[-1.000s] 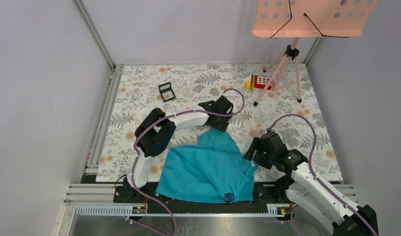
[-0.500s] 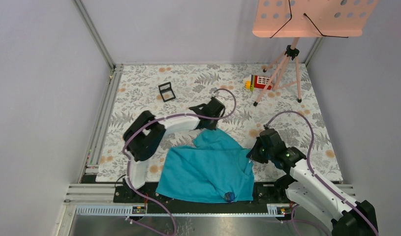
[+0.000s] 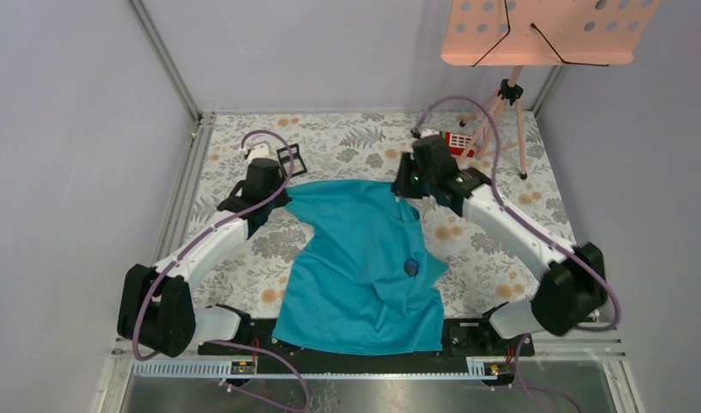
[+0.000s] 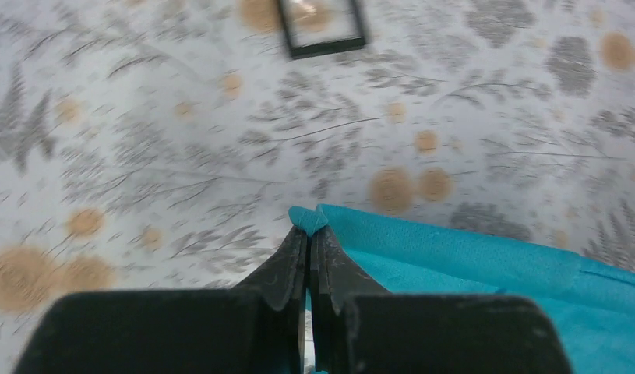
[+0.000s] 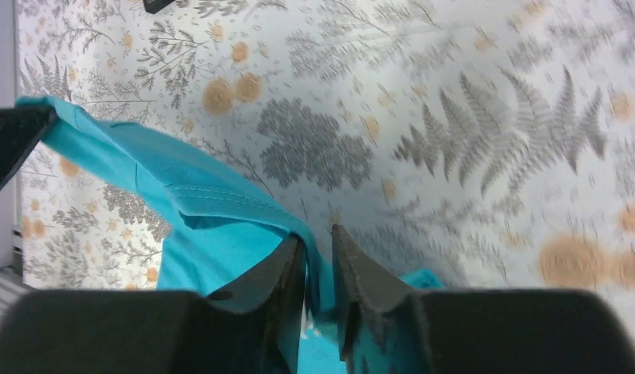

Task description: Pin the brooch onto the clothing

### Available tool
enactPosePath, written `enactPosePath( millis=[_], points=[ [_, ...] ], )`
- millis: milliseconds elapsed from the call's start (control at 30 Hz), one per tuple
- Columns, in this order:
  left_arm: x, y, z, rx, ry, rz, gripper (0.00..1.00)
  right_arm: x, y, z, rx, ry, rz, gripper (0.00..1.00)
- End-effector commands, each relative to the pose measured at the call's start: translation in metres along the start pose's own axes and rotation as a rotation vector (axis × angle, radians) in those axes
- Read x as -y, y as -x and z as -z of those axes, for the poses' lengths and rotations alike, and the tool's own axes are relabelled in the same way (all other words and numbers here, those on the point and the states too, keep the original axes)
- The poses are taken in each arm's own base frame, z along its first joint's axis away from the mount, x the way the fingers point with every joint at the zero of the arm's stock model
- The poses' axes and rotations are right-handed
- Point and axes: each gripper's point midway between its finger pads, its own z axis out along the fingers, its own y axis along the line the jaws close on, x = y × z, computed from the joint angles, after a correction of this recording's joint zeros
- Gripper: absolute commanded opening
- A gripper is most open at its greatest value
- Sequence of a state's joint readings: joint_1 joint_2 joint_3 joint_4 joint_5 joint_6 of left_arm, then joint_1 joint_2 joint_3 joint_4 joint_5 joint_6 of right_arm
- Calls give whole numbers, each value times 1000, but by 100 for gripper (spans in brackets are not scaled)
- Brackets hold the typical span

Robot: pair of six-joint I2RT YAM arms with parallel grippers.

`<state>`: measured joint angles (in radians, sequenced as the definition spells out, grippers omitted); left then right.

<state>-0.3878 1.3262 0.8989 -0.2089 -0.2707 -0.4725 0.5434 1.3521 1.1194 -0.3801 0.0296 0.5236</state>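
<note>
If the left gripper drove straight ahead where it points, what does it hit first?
Left gripper, shut on the T-shirt edge, points at the table short of the black square frame; only floral table cover lies between. So it would touch the cover first.

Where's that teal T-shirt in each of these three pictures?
Top view: the teal T-shirt lies spread across the middle.
Left wrist: lower right; its corner is pinched in the left claw.
Right wrist: lower left; a fold sits in the right claw.
Shared landmark: the fern-print tablecloth under it everywhere.
</note>
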Motion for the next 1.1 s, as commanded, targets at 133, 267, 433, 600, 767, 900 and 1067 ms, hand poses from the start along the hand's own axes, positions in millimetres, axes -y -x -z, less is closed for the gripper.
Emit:
enactPosePath(
  millis=[133,267,433,600,767,900,1067],
  points=[
    [-71,-1,25,101,124,201,0,-43,12,-26,-65,74,115,58],
    [-78,-12,25,76,139,208,0,15,-13,-10,-62,-135,121,69],
    [-81,-18,24,71,142,220,0,89,-65,6,-167,-329,73,72],
    [-81,-21,24,64,141,216,0,114,-96,0,-247,-304,-21,70],
    [-81,-20,24,58,136,221,0,101,-90,-29,-295,-239,-25,60],
    [-81,-17,25,63,136,220,0,85,-79,-52,-312,-168,-19,55],
    [-81,-14,25,68,133,225,0,73,-75,-74,-336,-112,-20,54]
  ],
)
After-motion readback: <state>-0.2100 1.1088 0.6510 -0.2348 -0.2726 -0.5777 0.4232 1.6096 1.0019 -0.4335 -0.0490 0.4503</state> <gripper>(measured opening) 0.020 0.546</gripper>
